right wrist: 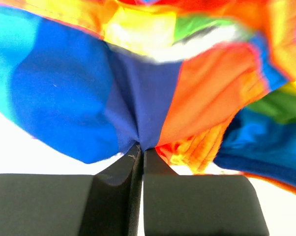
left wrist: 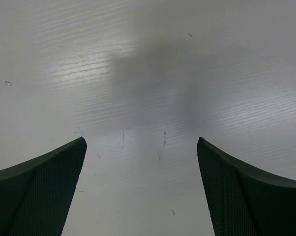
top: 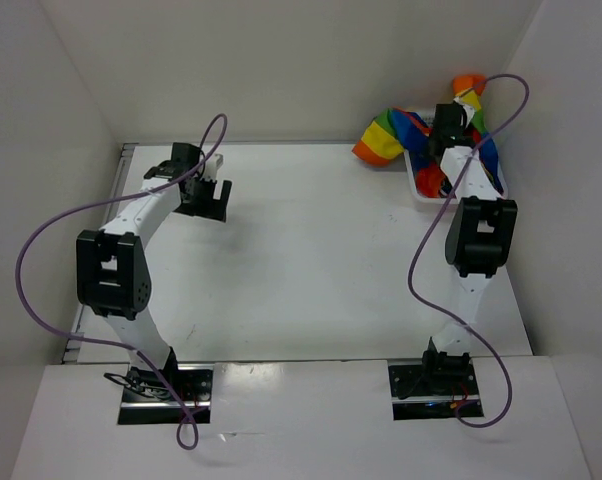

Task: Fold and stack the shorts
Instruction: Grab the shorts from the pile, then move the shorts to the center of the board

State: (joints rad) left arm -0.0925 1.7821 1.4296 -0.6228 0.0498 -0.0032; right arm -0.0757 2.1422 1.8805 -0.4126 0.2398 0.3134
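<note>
The rainbow-striped shorts (top: 386,137) hang bunched at the far right, lifted over the white mesh basket (top: 421,190); one part droops to the left over the table's back edge. My right gripper (top: 451,125) is shut on the shorts. In the right wrist view its jaws (right wrist: 140,147) pinch a fold where blue and orange fabric (right wrist: 153,98) meet. My left gripper (top: 203,195) is open and empty above the bare table at the far left; its two fingers (left wrist: 236,191) stand wide apart in the left wrist view.
The white basket sits in the far right corner against the right wall and still holds some colourful fabric (top: 431,180). White walls close the table at the back and both sides. Purple cables loop off both arms.
</note>
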